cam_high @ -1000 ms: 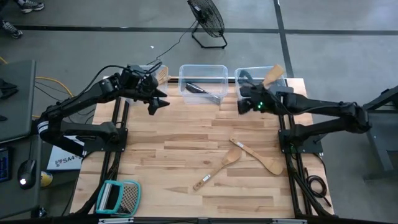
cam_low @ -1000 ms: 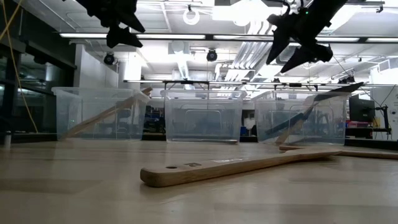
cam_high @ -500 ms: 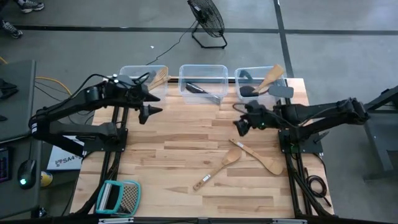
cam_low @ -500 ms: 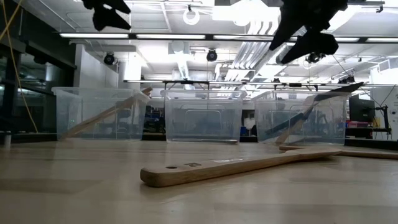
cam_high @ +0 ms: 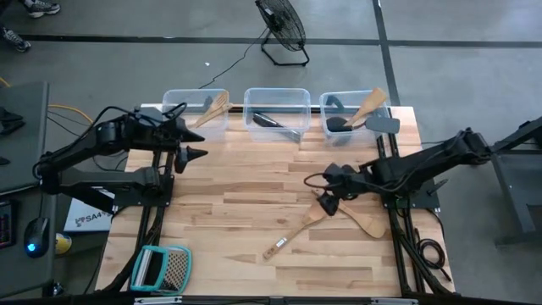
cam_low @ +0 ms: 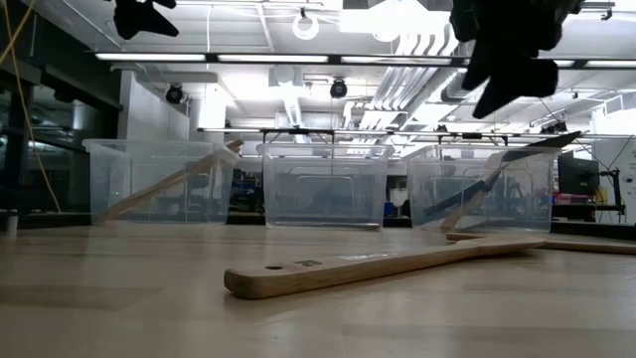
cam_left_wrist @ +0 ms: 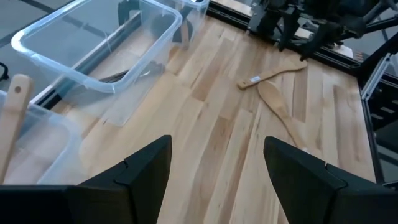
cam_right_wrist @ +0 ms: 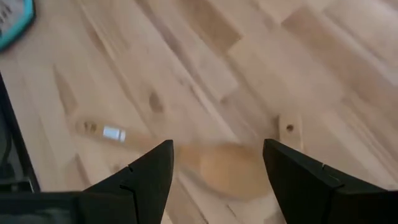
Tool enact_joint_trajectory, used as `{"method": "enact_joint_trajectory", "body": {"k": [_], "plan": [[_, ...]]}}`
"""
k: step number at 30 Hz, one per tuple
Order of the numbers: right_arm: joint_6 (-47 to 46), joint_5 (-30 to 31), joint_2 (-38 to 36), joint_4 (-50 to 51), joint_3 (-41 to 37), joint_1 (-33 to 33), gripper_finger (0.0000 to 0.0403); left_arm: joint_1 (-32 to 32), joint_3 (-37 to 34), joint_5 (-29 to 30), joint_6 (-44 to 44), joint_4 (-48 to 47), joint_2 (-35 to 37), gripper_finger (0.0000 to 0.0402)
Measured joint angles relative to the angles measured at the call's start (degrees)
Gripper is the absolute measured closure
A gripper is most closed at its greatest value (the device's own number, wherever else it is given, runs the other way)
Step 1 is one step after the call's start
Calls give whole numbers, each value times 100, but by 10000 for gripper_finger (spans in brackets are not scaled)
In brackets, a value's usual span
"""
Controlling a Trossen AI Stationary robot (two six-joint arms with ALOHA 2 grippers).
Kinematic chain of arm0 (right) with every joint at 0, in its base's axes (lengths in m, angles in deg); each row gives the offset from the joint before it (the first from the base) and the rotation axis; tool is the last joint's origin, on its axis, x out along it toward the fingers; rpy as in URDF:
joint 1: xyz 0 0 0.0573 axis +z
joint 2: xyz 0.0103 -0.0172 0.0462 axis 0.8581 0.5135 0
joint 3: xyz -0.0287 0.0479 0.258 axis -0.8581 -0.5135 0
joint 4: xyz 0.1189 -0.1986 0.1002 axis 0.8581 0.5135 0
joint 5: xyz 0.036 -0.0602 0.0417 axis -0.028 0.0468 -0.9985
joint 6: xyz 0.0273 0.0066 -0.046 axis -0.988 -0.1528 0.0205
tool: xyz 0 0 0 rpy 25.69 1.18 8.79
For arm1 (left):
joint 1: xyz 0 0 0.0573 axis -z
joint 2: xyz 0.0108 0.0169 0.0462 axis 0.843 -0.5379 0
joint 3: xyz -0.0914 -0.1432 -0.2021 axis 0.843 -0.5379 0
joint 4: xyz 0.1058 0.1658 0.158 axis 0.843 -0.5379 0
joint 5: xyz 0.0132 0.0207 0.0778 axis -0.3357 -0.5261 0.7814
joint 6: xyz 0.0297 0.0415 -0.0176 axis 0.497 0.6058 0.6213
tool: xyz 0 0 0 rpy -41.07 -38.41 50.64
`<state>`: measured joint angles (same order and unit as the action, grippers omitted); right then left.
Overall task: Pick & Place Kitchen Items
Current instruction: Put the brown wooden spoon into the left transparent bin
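- The wooden spoon (cam_high: 294,230) lies on the table (cam_high: 237,212), near the wooden spatula (cam_high: 354,214).
- The right gripper (cam_high: 327,203) hangs well above the spoon's bowl, fingers wide apart, holding nothing.
- The left gripper (cam_high: 190,148) waits far from the spoon, near the bins (cam_high: 276,111), fingers apart too.

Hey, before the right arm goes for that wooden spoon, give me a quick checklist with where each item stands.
1. Right claw open: ok, fingers spread wide.
2. Right claw above the wooden spoon, bowl between the fingers in the right wrist view: ok.
3. Spoon free of the wooden spatula: cannot tell, its bowl lies close to the spatula handle.
4. Left claw out of the way: ok, open, near the left bin.
5. Claw height over the spoon: still well above it.
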<state>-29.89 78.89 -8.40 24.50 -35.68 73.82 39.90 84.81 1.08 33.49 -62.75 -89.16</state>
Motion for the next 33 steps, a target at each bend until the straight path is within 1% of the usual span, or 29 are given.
{"method": "enact_joint_trajectory", "body": {"k": [3, 6, 10, 13, 17, 21, 26, 33], "plan": [[-2, -218, 106, 255, 0, 84, 163, 0, 0, 15, -44, -131, 116, 151], [-23, -469, 206, 814, 0, 139, 163, -2, 0, 44, -44, -245, 208, 151], [-443, -726, 349, 1744, 0, 184, 163, -2, 0, 110, -44, -330, 297, 151], [-613, -1046, 478, 2111, 0, 244, 163, -2, 0, 191, -44, -381, 356, 151], [-619, -1453, 776, 2099, 0, 364, 163, -2, 0, 202, -39, -383, 400, 151], [-605, -1656, 1189, 2125, 0, 555, 163, -2, 0, 202, -44, -386, 456, 151], [-761, -1614, 1634, 2129, 0, 767, 163, -2, 0, 202, -44, -452, 464, 151], [-1132, -1548, 1964, 2244, 0, 980, 163, -2, 0, 200, -46, -510, 464, 151]]}}
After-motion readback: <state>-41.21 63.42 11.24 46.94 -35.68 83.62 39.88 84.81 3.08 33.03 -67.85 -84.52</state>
